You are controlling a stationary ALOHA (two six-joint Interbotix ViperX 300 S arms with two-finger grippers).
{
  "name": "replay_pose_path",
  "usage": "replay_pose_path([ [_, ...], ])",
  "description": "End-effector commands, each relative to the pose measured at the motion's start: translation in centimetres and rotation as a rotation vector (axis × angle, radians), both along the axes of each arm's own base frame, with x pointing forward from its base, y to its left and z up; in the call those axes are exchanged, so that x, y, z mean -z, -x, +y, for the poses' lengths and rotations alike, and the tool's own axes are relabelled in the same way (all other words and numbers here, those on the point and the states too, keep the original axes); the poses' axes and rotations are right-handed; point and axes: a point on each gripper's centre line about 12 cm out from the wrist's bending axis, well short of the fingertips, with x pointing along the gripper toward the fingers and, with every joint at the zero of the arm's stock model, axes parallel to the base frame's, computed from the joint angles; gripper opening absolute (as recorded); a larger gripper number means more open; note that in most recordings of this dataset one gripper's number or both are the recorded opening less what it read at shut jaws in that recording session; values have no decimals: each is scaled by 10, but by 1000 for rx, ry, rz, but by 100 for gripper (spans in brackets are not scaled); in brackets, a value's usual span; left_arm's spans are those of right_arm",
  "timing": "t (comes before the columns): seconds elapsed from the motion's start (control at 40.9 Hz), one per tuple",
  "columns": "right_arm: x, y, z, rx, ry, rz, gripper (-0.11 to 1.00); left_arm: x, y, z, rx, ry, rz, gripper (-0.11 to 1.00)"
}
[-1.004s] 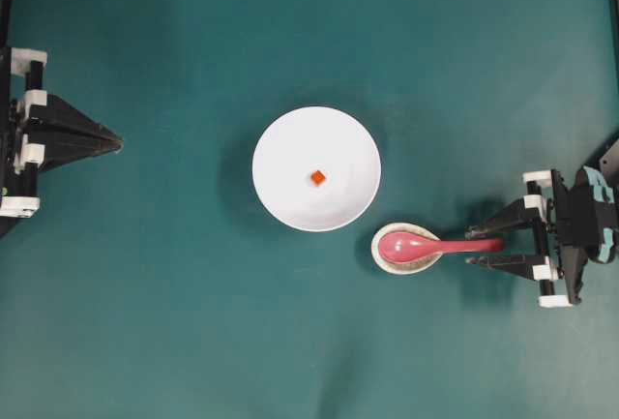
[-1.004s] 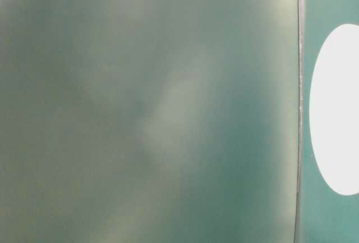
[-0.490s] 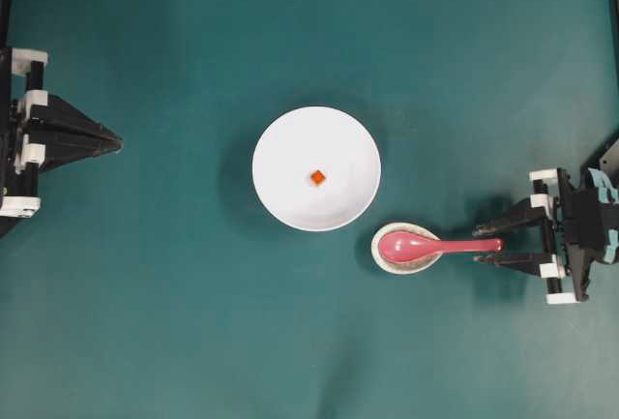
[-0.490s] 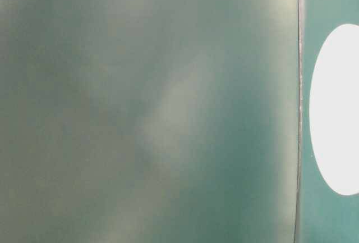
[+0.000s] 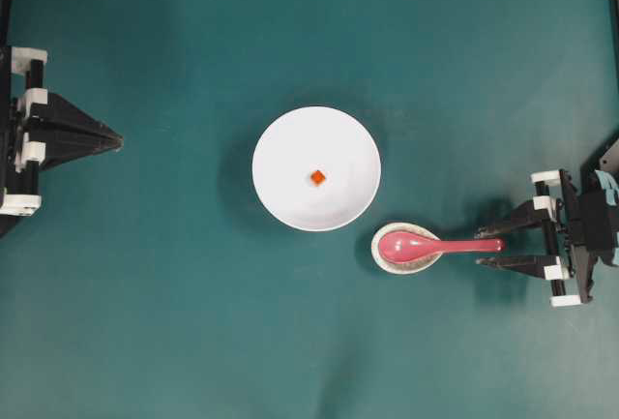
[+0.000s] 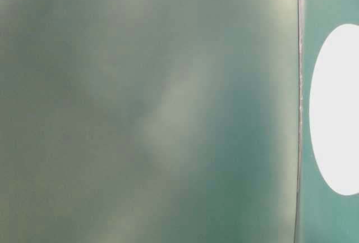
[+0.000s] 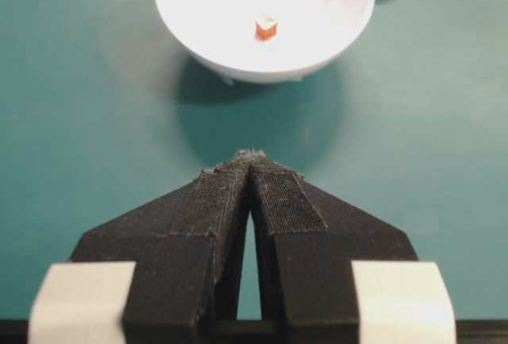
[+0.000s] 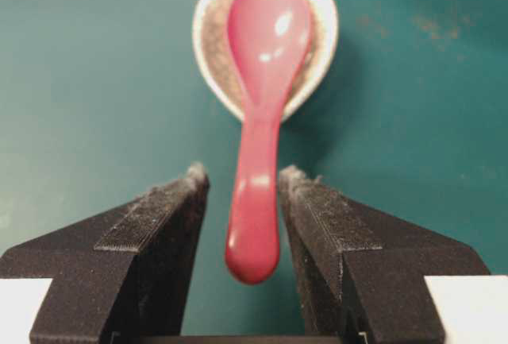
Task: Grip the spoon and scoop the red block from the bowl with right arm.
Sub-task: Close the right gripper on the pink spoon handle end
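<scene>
**Now: spoon handle bracketed by an unclosed right claw**

Presently the right claw (image 8: 242,181) is seen spread wide, its fingers (image 8: 163,225) set on either side of the spoon (image 8: 262,106) handle with gaps visible on both sides. The spoon's scoop is cradled in a speckled spoon rest (image 5: 385,256) on the green bench (image 5: 174,322). Just beside it, the bowl (image 5: 280,163) is placed, the red block (image 5: 317,177) lying at its centre. Far left, the left claw (image 7: 252,161) is held closed and empty.

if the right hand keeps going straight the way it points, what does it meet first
Probably the spoon: the right hand is open with the handle's end already between its fingers. Further on, it would reach the spoon rest. Whether the heights match is unclear.
</scene>
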Motion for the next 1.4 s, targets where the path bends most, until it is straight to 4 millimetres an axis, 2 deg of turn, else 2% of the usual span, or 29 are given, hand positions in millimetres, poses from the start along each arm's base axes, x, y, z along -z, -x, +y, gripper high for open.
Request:
replay_pose_path([
  [0.0, -2, -1, 1, -1, -6, -17, 48, -10, -4, 1, -5, -5, -26, 0],
  [0.367, -2, 0, -1, 13, -5, -12, 45, -9, -3, 1, -6, -3, -23, 0],
  [0.906, -1, 0, -2, 15, -2, -1, 27, -7, -3, 1, -8, 2, -5, 0],
  [1.371, 1, 0, -1, 15, -3, 12, 26, -7, -3, 1, -8, 4, -8, 0],
])
